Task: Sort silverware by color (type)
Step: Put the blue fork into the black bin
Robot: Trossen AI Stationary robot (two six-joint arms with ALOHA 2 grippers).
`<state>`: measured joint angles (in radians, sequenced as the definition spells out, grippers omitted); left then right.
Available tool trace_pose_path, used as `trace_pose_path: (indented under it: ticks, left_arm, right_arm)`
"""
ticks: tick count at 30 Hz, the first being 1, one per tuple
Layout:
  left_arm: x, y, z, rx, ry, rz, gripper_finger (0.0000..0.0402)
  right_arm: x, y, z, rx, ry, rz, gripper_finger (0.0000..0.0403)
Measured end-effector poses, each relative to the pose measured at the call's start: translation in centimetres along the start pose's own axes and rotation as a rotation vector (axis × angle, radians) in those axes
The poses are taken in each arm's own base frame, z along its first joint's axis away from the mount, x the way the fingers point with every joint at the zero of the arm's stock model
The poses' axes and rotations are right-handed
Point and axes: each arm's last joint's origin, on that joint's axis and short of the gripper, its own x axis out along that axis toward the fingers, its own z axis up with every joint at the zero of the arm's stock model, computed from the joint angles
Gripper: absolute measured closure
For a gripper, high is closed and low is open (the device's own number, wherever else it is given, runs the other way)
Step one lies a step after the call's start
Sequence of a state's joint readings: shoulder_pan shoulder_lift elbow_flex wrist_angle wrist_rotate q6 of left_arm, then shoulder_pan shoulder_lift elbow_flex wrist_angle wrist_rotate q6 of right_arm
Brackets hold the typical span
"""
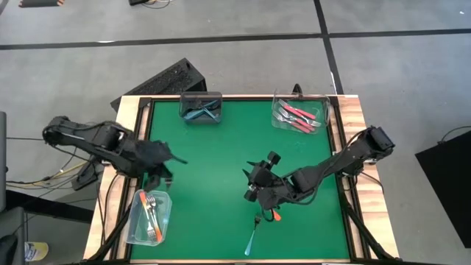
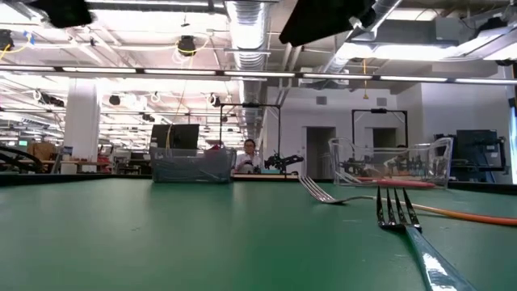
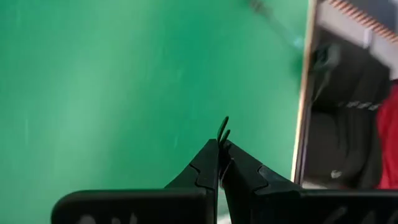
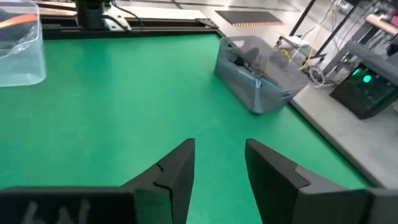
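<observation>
A blue-handled fork point(image 1: 252, 237) and an orange-handled fork point(image 1: 271, 215) lie loose on the green table point(image 1: 213, 154) at lower centre of the high view. Just above them, the right gripper point(image 1: 254, 184) has its jaws apart, empty. At lower left, the left gripper point(image 1: 163, 179), jaws closed, hangs over the clear container point(image 1: 137, 228) of orange forks.

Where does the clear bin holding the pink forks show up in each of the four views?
High view: pink bin at the mat's far right corner.
Low view: right of centre, behind the two loose forks.
Left wrist view: not in it.
Right wrist view: not in it.
Shared landmark: the green mat, in every view.
</observation>
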<state>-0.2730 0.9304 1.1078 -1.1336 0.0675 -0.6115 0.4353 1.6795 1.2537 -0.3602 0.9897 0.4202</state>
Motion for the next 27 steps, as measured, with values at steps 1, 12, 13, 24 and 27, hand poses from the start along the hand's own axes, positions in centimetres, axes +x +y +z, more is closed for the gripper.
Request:
trace_pose_path:
  ticks: [1, 12, 13, 24, 27]
  left_arm:
    - [0.1, 0.0, -0.6, -0.030, 0.035, 0.020, 0.0401]
    - [5.8, -0.1, -7.2, -0.227, 0.268, 0.141, 0.0392]
    - [6.1, 0.0, -7.7, -0.232, 0.281, 0.156, 0.0388]
    - [6.8, 0.0, -8.1, -0.233, 0.140, 0.208, 0.0313]
    - [6.6, -0.1, -7.6, -0.218, 0.039, 0.242, 0.0302]
  right_arm:
    - [0.0, 0.2, -0.2, 0.003, 0.004, 0.001, 0.0236]
    - [-1.0, 0.5, -1.3, -0.014, 0.062, 0.022, 0.0233]
    - [-1.1, 0.5, -1.4, -0.016, 0.062, 0.024, 0.0232]
    - [-0.5, 0.5, -1.7, 0.034, 0.090, 0.025, 0.0222]
    - [0.1, 0.7, -2.4, 0.036, 0.122, 0.007, 0.0218]
